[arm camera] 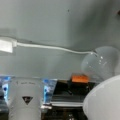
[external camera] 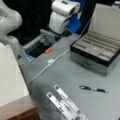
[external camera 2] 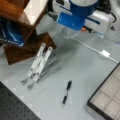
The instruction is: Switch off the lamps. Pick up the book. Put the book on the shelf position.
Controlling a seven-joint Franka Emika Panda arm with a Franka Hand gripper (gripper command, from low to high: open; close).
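The lamp (arm camera: 100, 65) is a rounded pale shade and looks unlit; its thin white cord (arm camera: 50, 47) runs to the small white switch (external camera: 50, 61), also seen in a front view (external camera 2: 105, 53). The dark blue book (external camera: 10, 75) is at the reddish-brown wooden block, the shelf position (external camera 2: 17, 17), at a front view's left. My gripper (external camera: 47, 37) hangs at the table's far edge under the white and blue arm, well away from the book and holding nothing. My grey base (arm camera: 25, 100) shows in the wrist view.
A grey compartmented box (external camera: 100, 50) stands open at a front view's right. A black pen (external camera: 93, 89) lies on the grey table. The perforated metal strip stand (external camera: 65, 103) sits beside the wooden block. An orange piece (external camera: 48, 50) lies by a dark opening.
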